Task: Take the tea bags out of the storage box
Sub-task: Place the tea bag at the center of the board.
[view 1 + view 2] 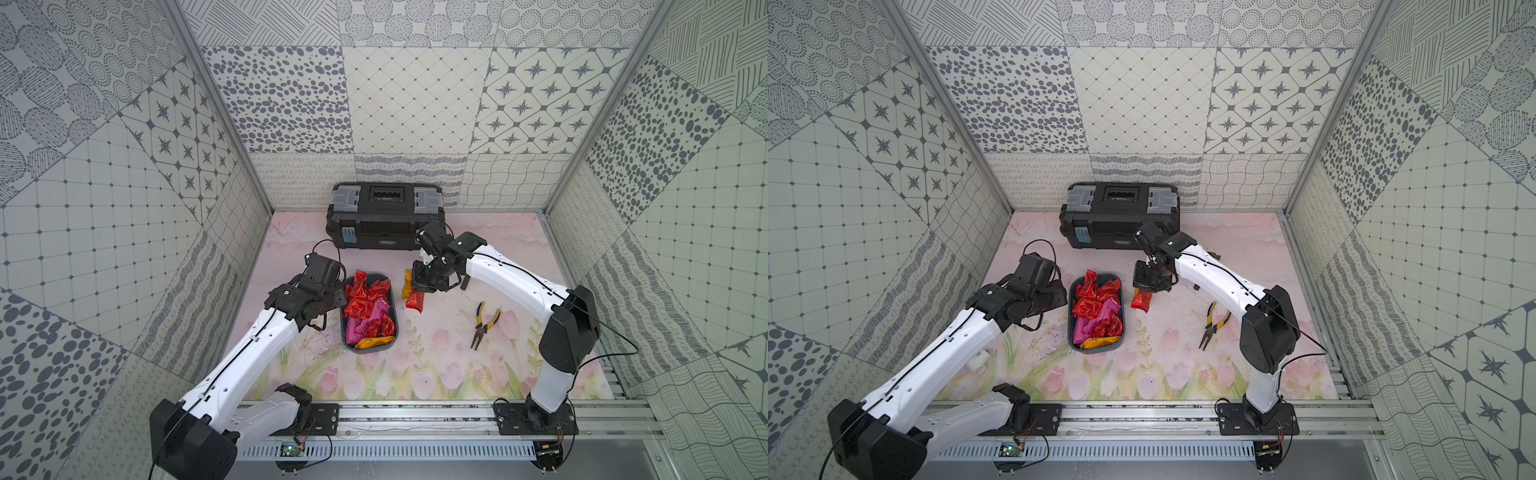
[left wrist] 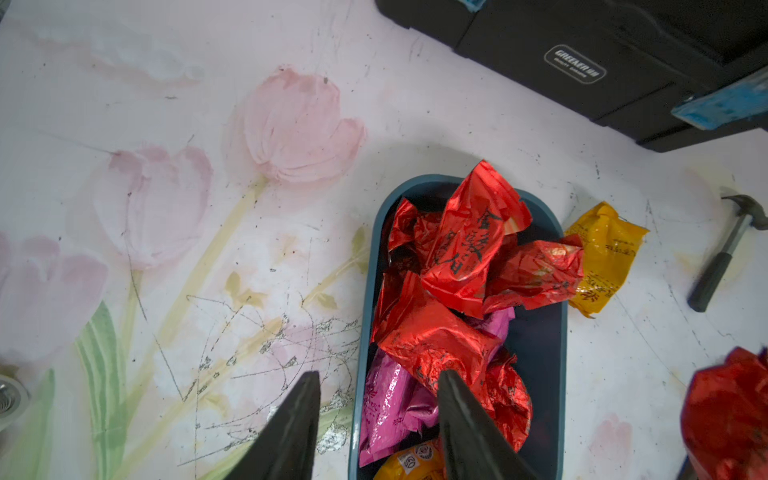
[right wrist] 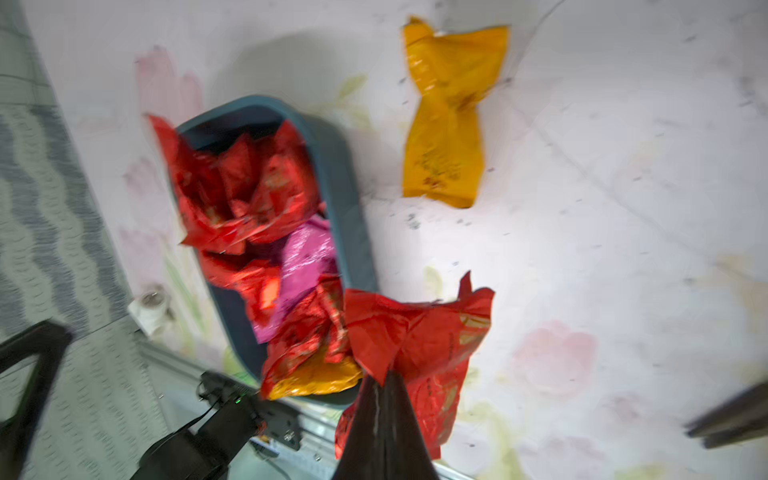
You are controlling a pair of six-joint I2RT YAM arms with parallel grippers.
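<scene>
The storage box (image 1: pixel 395 316) (image 1: pixel 1070 316) is a small blue-grey bin in the middle of the table. It holds several tea bags: red ones (image 1: pixel 365 291), pink ones (image 1: pixel 370 320) and an orange-yellow one (image 1: pixel 374 341). My left gripper (image 2: pixel 379 374) is open over the box's left wall (image 2: pixel 365 291). One finger is over the table and the other over a red tea bag (image 2: pixel 432 345). My right gripper (image 3: pixel 386 376) is shut on a red tea bag (image 3: pixel 432 332) (image 1: pixel 414 300) just right of the box. An orange-yellow tea bag (image 1: pixel 406 284) (image 3: pixel 449 124) lies on the table beside it.
A black toolbox (image 1: pixel 384 220) with blue latches stands against the back wall. Yellow-handled pliers (image 1: pixel 484 324) lie to the right under the right arm. A small hammer (image 2: pixel 731 249) lies beyond the box near the toolbox. A small white roll (image 1: pixel 980 361) sits under the left arm.
</scene>
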